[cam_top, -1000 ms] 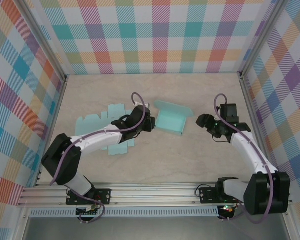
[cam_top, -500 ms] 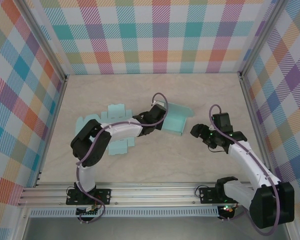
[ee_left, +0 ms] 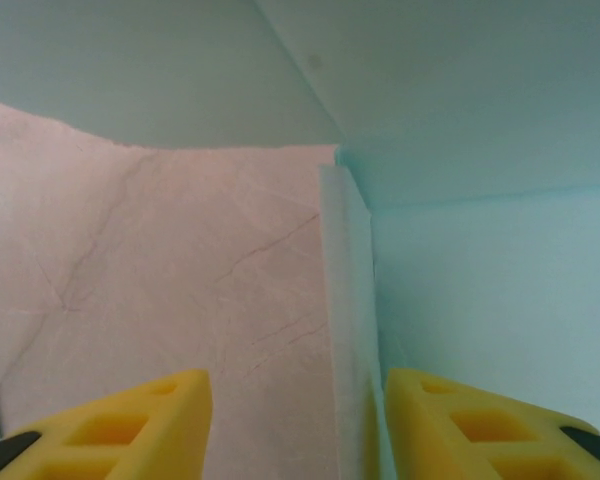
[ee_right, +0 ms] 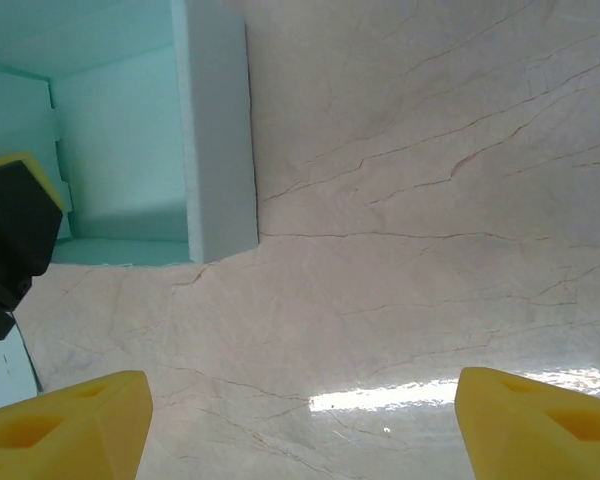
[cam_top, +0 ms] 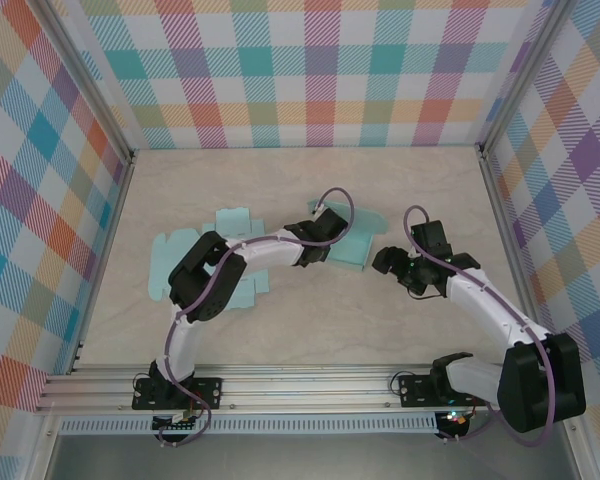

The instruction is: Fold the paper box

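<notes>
The paper box (cam_top: 353, 236) is a teal, partly folded shape standing mid-table, with raised walls. My left gripper (cam_top: 324, 240) reaches into its left side. In the left wrist view, the left gripper (ee_left: 300, 432) is open, and an upright wall edge of the box (ee_left: 348, 330) stands between the yellow fingers (ee_left: 110, 425), close to the right one. My right gripper (cam_top: 383, 262) hovers just right of the box, open wide over bare table. In the right wrist view, the right gripper (ee_right: 300, 425) holds nothing, and the box (ee_right: 217, 130) lies ahead at upper left.
Flat teal paper sheets (cam_top: 165, 262) lie on the left of the marble table (cam_top: 310, 320), partly under my left arm. Checkered walls enclose the table on three sides. Free room lies in front of and behind the box.
My left arm has stretched right, bringing its gripper from the box's left edge into the box. The right gripper has moved left toward the box and opened wider.
</notes>
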You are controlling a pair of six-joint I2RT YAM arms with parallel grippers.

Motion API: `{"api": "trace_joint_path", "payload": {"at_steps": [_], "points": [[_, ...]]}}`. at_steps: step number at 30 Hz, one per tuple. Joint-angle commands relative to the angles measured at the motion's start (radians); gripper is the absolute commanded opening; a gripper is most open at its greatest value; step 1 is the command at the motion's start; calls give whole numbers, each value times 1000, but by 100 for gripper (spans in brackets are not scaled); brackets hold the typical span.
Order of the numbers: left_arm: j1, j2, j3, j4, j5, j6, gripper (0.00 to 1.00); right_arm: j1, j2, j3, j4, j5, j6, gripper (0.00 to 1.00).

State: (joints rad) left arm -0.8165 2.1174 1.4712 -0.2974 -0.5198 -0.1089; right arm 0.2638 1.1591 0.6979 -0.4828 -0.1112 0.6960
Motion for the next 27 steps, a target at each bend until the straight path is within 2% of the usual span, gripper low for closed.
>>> {"api": "trace_joint_path", "payload": {"at_steps": [1, 2, 6, 8, 17, 23, 27], "points": [[-11, 44, 52, -128, -40, 8, 38, 8, -36, 25, -13, 27, -1, 80], [-12, 55, 64, -143, -51, 6, 33, 7, -42, 25, -18, 34, -2, 80], [-23, 89, 115, -214, -91, 7, 30, 7, -69, 23, -32, 48, -7, 81], [-29, 108, 146, -268, -121, 0, 22, 8, -81, 20, -40, 54, -9, 81], [-55, 263, 348, -644, -313, -135, 0, 8, -117, -9, -53, 78, -9, 82], [-56, 288, 351, -699, -329, -191, 1, 7, -109, -18, -54, 79, -10, 82], [-63, 230, 293, -658, -271, -198, 10, 8, -116, -24, -56, 76, -8, 83]]}}
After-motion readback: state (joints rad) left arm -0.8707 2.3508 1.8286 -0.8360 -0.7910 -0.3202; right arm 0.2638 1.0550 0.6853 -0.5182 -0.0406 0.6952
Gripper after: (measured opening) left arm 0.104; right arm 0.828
